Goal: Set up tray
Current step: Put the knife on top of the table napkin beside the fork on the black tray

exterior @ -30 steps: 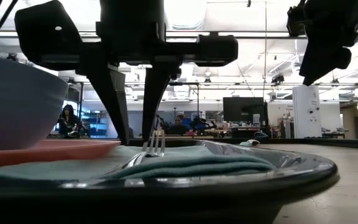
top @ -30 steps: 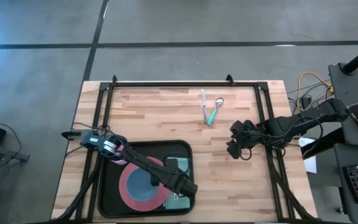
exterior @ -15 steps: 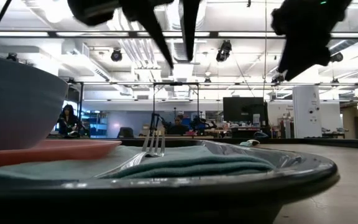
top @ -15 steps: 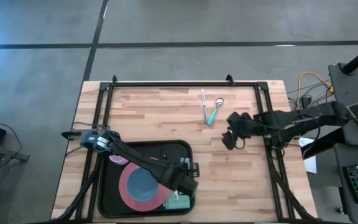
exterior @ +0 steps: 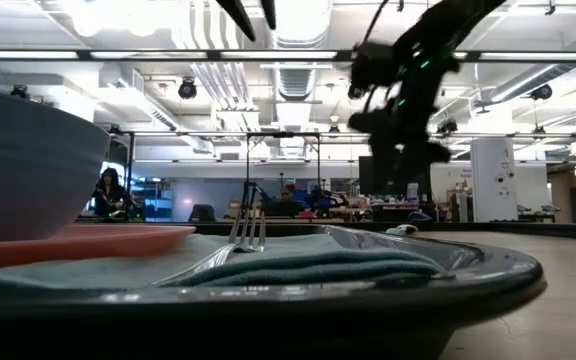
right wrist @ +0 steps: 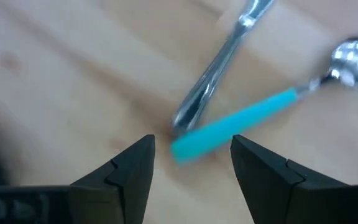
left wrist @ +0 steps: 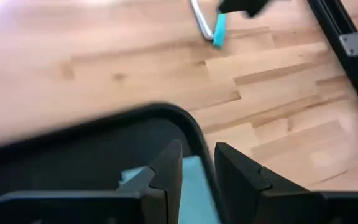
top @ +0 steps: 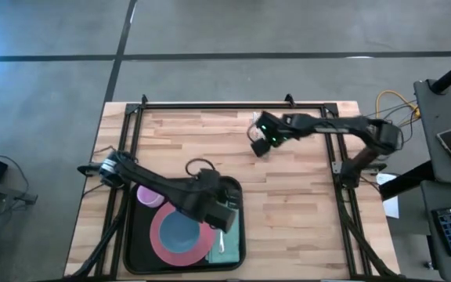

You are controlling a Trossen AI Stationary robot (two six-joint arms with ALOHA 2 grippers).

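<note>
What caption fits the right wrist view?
Open right gripper poised above the blue-handled spoon and a metal utensil on the wooden table.

Wood table [top: 171, 137]; ppl seated in bkgd [exterior: 108, 195]; monitor [exterior: 383, 175]; cables [top: 386, 106] off table's edge.

L pincer [top: 224, 205] raised, fingers nearly closed; R pincer [top: 258, 141] low, fingers half open.

In the high view the right gripper [top: 261, 141] covers most of the blue-handled spoon [right wrist: 241, 121]. The left arm hides part of the tray [top: 131, 251] and the teal napkin [exterior: 298, 268]. The left wrist view is blurred.
</note>
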